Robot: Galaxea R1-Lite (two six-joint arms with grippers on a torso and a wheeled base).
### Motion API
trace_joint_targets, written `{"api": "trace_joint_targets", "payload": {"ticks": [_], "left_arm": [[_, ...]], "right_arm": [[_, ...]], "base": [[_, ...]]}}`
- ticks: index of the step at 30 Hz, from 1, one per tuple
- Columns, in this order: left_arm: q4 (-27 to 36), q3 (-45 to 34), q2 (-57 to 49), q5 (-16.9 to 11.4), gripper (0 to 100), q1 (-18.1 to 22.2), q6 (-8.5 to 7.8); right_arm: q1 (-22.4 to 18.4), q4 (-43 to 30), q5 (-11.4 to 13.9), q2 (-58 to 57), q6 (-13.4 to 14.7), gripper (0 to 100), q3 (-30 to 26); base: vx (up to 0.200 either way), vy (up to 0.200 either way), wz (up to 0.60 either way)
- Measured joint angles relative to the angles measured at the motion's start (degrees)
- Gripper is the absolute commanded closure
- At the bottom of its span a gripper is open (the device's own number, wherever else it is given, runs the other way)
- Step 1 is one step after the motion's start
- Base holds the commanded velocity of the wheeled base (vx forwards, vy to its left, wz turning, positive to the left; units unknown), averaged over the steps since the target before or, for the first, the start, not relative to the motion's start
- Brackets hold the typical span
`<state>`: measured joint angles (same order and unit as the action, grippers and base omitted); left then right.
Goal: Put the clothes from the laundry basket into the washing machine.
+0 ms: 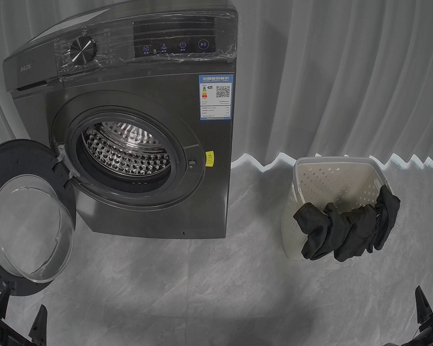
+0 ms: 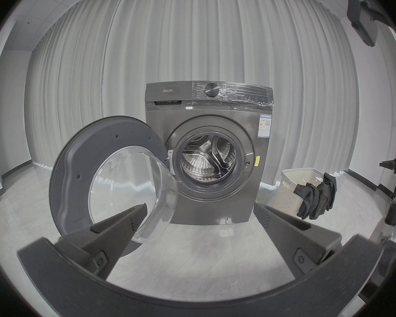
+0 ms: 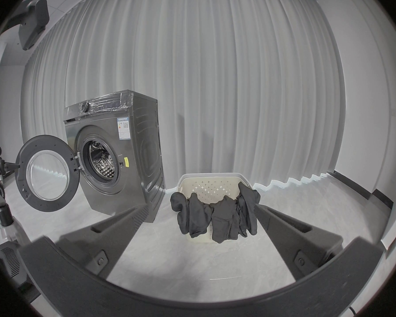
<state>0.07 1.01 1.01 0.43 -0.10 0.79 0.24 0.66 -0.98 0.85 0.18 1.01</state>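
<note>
Both grippers are well above the floor, each with its dark wedge-shaped fingers spread apart and nothing between them: the left gripper (image 2: 200,207) faces the washing machine (image 1: 144,121), the right gripper (image 3: 201,208) the laundry basket (image 1: 332,179). Limp dark clothes (image 1: 349,229) drape over the near rim of the pale, perforated plastic basket, on the glossy grey floor (image 1: 216,284) beside the machine. The machine's round glass-bowled door (image 1: 29,217) is swung wide, showing the dimpled steel drum (image 1: 125,152).

Dark clothes (image 1: 349,229) draped over rim of white laundry basket (image 1: 322,181), grey washing machine (image 1: 144,121) beside it, door (image 1: 29,227) swung open
</note>
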Motion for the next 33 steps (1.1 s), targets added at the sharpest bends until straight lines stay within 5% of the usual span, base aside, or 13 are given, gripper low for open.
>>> {"api": "trace_joint_targets", "payload": {"ticks": [10,22,33], "left_arm": [[0.02,0.00,0.02,0.00,0,0.00,-0.01],[0.02,0.00,0.00,0.00,0,0.00,0.00],[0.02,0.00,0.00,0.00,0,0.00,0.05]], "right_arm": [[0.00,0.02,0.02,0.02,0.00,0,0.00],[0.00,0.02,0.02,0.02,0.00,0,0.00],[-0.04,0.02,0.02,0.07,0.00,0,0.00]], "base": [[0.000,-0.200,0.00],[0.000,0.000,0.00],[0.000,-0.200,0.00]]}}
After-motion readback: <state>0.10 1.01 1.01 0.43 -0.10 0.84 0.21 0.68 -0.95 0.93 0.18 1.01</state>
